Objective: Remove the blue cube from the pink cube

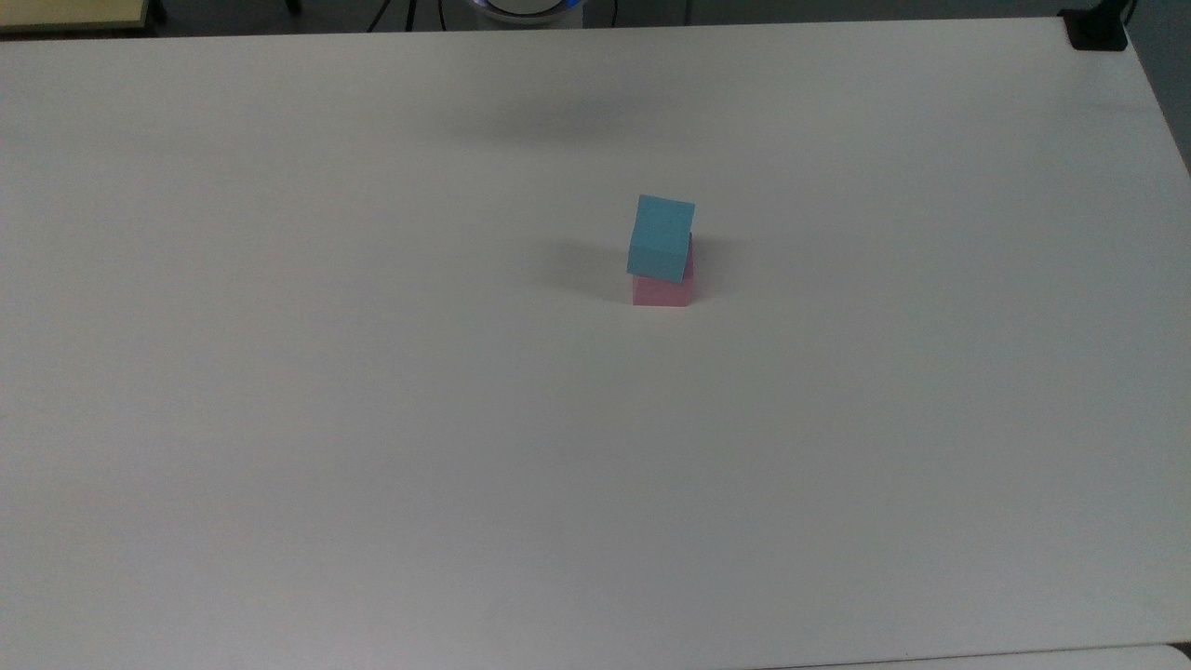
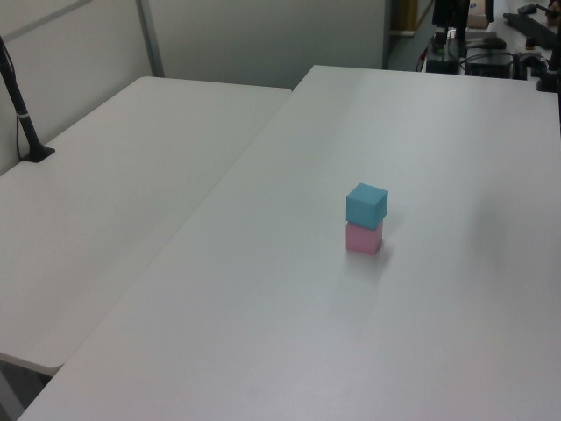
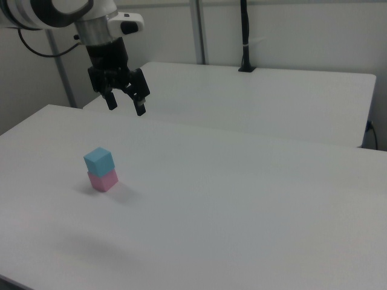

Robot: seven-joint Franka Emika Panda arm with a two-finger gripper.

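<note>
Right view: the two dark fingers (image 3: 141, 107) of the gripper (image 3: 126, 104) stand apart with nothing between them, tips pointing down and spread like an inverted V. The gripper hangs in the air well above the desk (image 3: 242, 199), up and toward the right view's right of the cube stack, clear of both cubes. Above it a black wrist section joins a white and grey arm (image 3: 60, 12) that enters from the right view's upper left corner.

The blue cube (image 3: 98, 162) sits on top of the pink cube (image 3: 103, 180), the two touching, the stack standing on the desk in the right view's left half. In the top view the blue cube (image 1: 662, 238) is turned a little against the pink cube (image 1: 662, 290), so its corners do not line up with those below; the stack lies just past the middle of the desk (image 1: 372, 419) toward the top view's right. In the left view the blue cube (image 2: 366, 205) again rests on the pink cube (image 2: 363, 239).

Surroundings: nothing lies on the white surface near the stack. A second white table (image 3: 266, 99) adjoins behind, carrying a black upright post (image 3: 245, 36). The left view shows the same post (image 2: 19, 110) at its left edge and dark equipment (image 2: 491, 44) at its upper right.
</note>
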